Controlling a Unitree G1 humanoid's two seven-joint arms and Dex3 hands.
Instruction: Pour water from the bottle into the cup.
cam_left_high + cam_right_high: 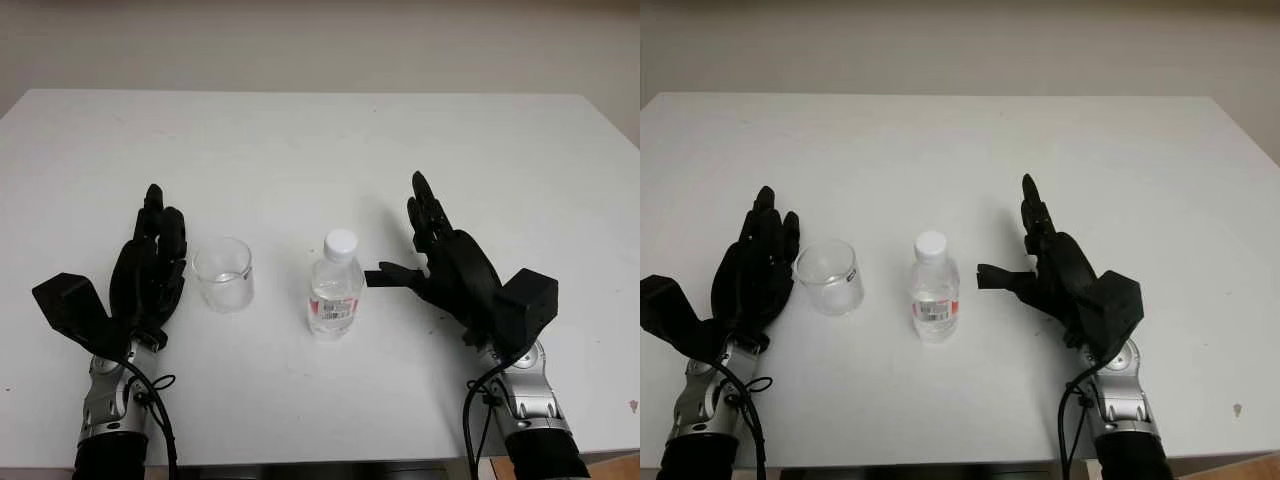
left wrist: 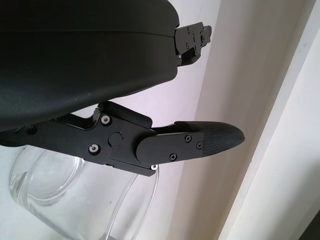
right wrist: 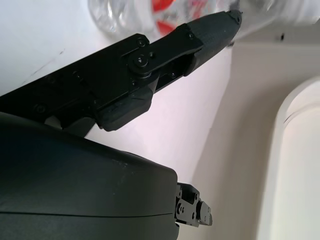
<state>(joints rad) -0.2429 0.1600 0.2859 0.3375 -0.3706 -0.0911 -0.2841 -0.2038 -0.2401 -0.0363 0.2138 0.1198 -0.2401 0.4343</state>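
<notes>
Table: white, matte top (image 1: 320, 150) is seen from the head views, its far edge meeting a pale wall; broad bare surface is left beyond and to both sides of the objects.
Cup: clear, round, thin-walled cup (image 1: 223, 273) is placed upright left of centre, just beside the left hand.
Bottle: small clear plastic bottle (image 1: 335, 285) with a white cap is stood upright at centre, between cup and right hand; a red and white label is wrapped round its lower body, the print too small to be read.
Left hand: black left hand (image 1: 150, 270) is held open beside the cup, nothing grasped, whether it touches the glass cannot be told.
Right hand: black right hand (image 1: 445, 260) is held open right of the bottle, its thumb pointed at the bottle with a small gap left.
Left wrist view: smooth black shell and one textured fingertip (image 2: 220, 140) are shown above the cup's transparent rim (image 2: 60, 190).
Right wrist view: a jointed black finger (image 3: 200, 30) is seen reaching toward the bottle's red label (image 3: 165, 6).
</notes>
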